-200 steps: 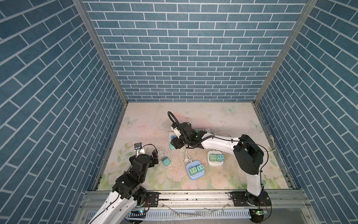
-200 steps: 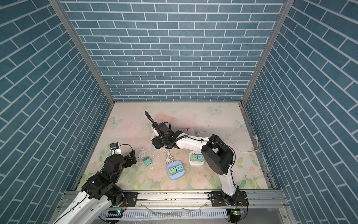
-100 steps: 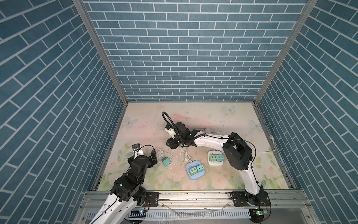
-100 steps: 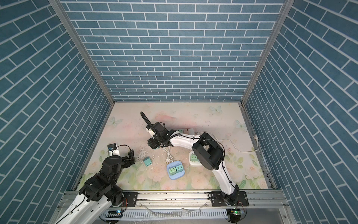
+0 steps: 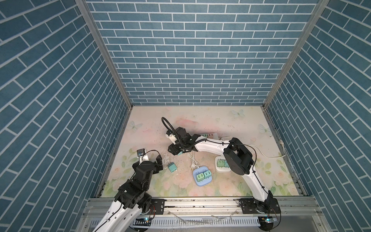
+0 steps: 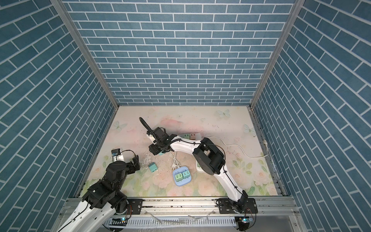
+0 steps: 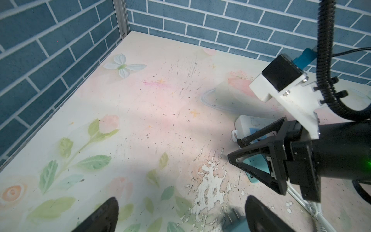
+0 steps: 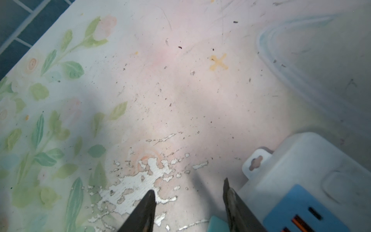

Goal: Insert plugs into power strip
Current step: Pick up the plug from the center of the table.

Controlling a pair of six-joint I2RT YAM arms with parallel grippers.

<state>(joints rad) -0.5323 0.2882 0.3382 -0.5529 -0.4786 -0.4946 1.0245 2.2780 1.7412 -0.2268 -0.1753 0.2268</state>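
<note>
Left pincer [image 7: 181, 198] spread wide, empty. Right pincer [image 7: 234, 148] straddles a teal plug [image 7: 259, 163] beside the white power strip [image 7: 247, 124]; clamped or not, cannot tell. White cords [image 5: 193, 160] alongside.

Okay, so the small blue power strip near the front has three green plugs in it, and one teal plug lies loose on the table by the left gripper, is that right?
Not quite. The blue power strip holds two green plugs, not three; both top views show it. The rest stands: one teal plug lies loose on the table by the left gripper.
</note>
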